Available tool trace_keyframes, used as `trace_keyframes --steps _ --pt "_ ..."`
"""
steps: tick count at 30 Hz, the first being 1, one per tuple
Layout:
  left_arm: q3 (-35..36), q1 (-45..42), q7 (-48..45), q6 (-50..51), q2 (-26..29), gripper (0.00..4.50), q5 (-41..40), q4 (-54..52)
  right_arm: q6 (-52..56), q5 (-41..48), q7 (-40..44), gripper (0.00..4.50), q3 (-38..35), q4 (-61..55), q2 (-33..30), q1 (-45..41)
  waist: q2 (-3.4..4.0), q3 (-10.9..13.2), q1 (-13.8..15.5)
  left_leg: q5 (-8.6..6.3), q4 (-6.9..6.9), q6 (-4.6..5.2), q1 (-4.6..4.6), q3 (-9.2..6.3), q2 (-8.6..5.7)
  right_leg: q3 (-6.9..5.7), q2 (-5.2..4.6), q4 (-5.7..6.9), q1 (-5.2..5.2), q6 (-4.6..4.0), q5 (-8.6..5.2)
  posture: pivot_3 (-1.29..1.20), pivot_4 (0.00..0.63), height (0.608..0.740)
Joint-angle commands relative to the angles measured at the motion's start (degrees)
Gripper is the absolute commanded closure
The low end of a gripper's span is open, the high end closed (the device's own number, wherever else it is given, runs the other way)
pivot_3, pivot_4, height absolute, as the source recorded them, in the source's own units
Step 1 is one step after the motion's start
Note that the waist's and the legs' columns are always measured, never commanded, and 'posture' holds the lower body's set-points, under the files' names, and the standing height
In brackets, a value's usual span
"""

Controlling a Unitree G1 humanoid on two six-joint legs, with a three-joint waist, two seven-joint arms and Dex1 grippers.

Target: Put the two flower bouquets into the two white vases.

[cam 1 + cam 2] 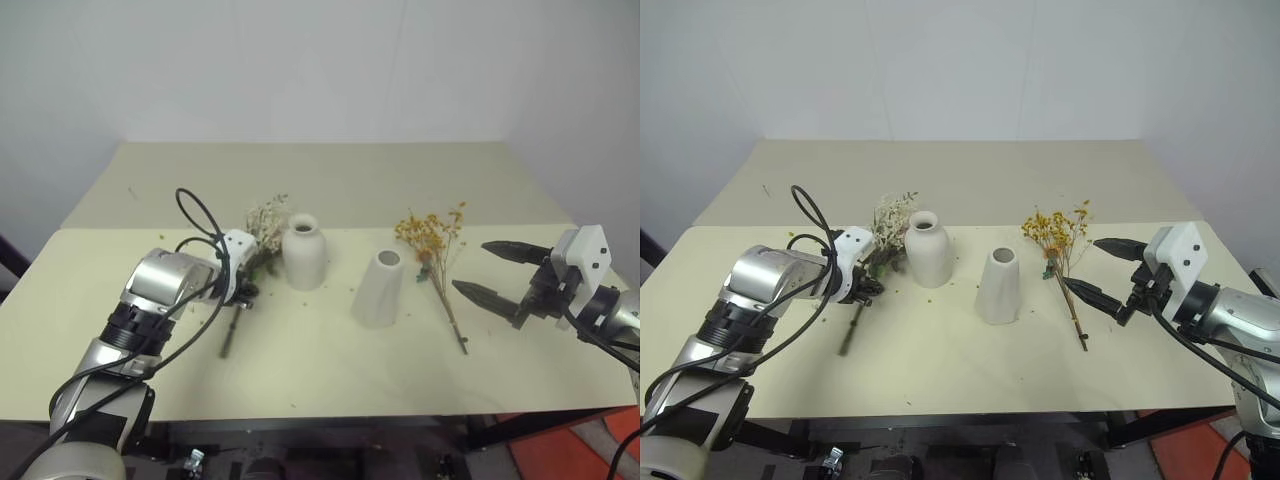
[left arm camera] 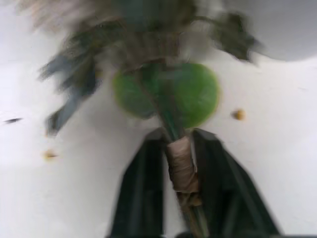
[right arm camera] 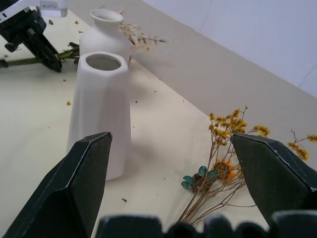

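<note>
Cream table [image 1: 330, 370], two white vases standing upright near its middle, well apart from each other.

Bottle-shaped vase [image 1: 304, 252]: rounded body, narrow neck, mouth open upward. Nothing in it. Cone-shaped vase [image 1: 379, 288]: tapered, to the right of the bottle vase and slightly nearer the front edge. The right wrist view looks into its mouth; it is empty as far as can be seen.

Taller bouquet [image 1: 262, 232]: lies on the table just left of the bottle vase, cream-white sprays close beside the vase's shoulder, stem running back toward the front-left. Whether the sprays touch the vase I cannot tell. The left gripper [image 2: 179, 171] is down on this bunch. In the left wrist view both black fingers are pressed against the brown-wrapped part of the stem, with green leaves just beyond the tips. So: clamped on the taller bouquet's stem. Bouquet not visibly lifted off the surface.

Yellow-orange bouquet [image 1: 434, 240]: lies flat on the table to the right of the cone vase, blooms toward the far side, thin stem pointing to the front edge. Not touching the vase.

Right gripper [image 1: 500, 270]: hovers at the right side of the table, near the yellow-orange bunch but clear of it, pointing roughly level toward the vases. Fingers spread wide apart, nothing between them.

Small crumbs of dried plant matter scattered on the tabletop around both bunches.
</note>
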Motion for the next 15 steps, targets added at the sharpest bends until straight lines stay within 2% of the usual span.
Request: trace_keyframes --steps 1,4,10,12,15 --pt "3.18 -1.67 0.16 -4.26 1.18 4.33 1.91 -1.89 -1.56 0.21 -0.72 0.0 -1.16 -0.9 0.1 -1.21 0.0 0.0 0.06 0.0 0.0 0.0 0.0 0.0 0.0 0.0 0.0 -0.01 0.0 0.0 0.0 0.0 0.15 0.74" --pt "7.48 -3.01 1.18 -9.52 0.68 4.33 2.38 -2.44 -1.59 0.09 -0.8 0.0 -0.85 -0.57 0.31 -1.65 -0.01 0.0 0.09 0.0 0.0 -0.01 -0.02 0.0 -0.02 0.0 -0.02 -0.02 0.0 0.01 0.01 0.0 0.15 0.74" --pt "20.94 -9.46 4.87 -33.71 -6.65 4.33 -0.06 3.6 -1.58 -0.11 -1.54 0.0 -0.38 -1.29 1.25 -1.42 -0.02 0.01 0.51 0.03 0.02 -0.05 -0.04 -0.01 -0.04 -0.03 -0.05 -0.07 0.03 0.04 0.04 0.0 0.15 0.74" --pt "25.86 -14.24 2.28 -35.45 -9.6 4.33 -5.08 7.9 -1.58 -0.08 -1.76 0.0 -0.64 -1.62 1.5 -1.1 -0.02 0.01 0.61 0.03 0.02 -0.05 -0.06 0.01 -0.05 -0.02 -0.07 -0.12 0.04 0.06 0.06 0.0 0.15 0.74" --pt "29.49 -18.2 -2.82 -37.44 -12.59 4.33 -10.28 11.71 -1.65 -0.1 -2.23 0.0 -0.79 -2.06 1.8 -0.9 -0.02 0.01 0.58 0.03 0.04 -0.05 -0.09 0.01 -0.08 -0.02 -0.07 -0.14 0.05 0.12 0.09 0.0 0.15 0.74"
